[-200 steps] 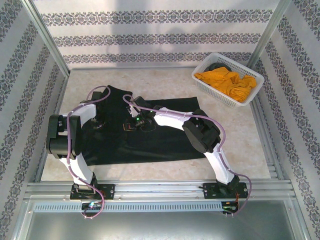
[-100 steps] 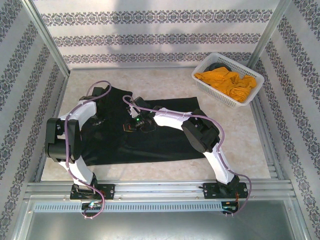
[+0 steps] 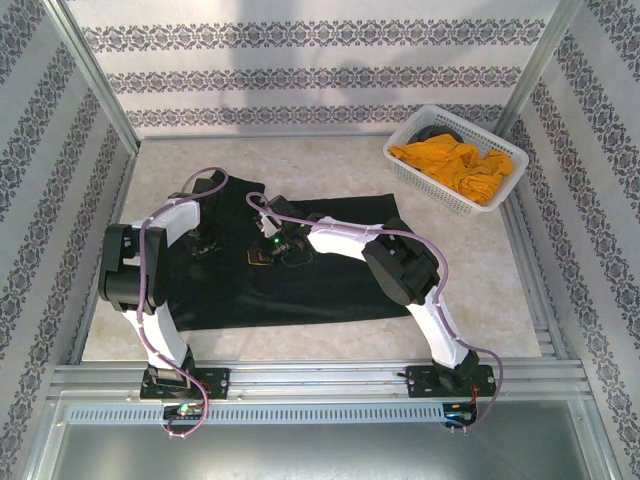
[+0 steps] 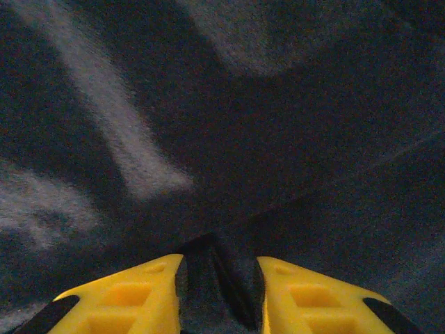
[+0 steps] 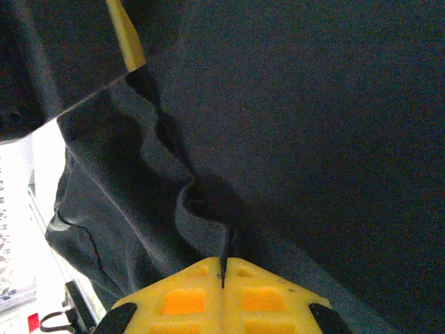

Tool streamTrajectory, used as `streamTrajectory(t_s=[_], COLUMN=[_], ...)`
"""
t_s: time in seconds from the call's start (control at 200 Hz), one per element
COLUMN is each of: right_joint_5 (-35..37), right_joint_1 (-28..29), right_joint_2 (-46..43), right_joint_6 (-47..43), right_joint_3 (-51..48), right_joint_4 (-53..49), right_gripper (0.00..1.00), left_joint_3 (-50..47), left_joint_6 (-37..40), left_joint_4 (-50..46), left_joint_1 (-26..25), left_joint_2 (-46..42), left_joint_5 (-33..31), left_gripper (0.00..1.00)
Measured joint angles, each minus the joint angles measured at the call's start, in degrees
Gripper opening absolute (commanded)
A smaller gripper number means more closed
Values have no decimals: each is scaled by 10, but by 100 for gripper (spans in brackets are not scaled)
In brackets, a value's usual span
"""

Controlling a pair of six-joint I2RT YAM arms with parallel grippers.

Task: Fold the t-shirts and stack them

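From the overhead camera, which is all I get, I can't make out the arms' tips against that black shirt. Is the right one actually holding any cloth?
Observer: Yes. Its wrist camera shows the right gripper with its jaws pressed together on a small bunched fold of the black t-shirt.
Operator: And the left one?
Observer: The left gripper has its jaws apart, with a raised ridge of the black cloth between them. I cannot tell whether they are squeezing it.
Operator: Is the cloth lying flat around the right one?
Observer: No. A wavy crease runs from the pinched fold up and to the left in the right wrist view.
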Motion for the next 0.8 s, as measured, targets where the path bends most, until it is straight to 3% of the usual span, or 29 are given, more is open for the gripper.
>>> streamTrajectory(t_s=[0.405,0.749,0.799], right_joint_5=[0,-2,-2], right_joint_1=[-5,-5,-5], right_joint_2=[0,1,1], right_joint_6=[2,2,2], right_joint_3=[0,0,0], right_joint_4=[4,4,4], right_gripper=[0,0,0], left_joint_3=[0,0,0], left_joint_6=[-1,2,4], left_joint_4=[-5,-8,-8], left_joint_1=[-3,-3,-3], left_joint_2=[4,5,5], left_joint_5=[-22,-34,-36], left_gripper=[25,0,0])
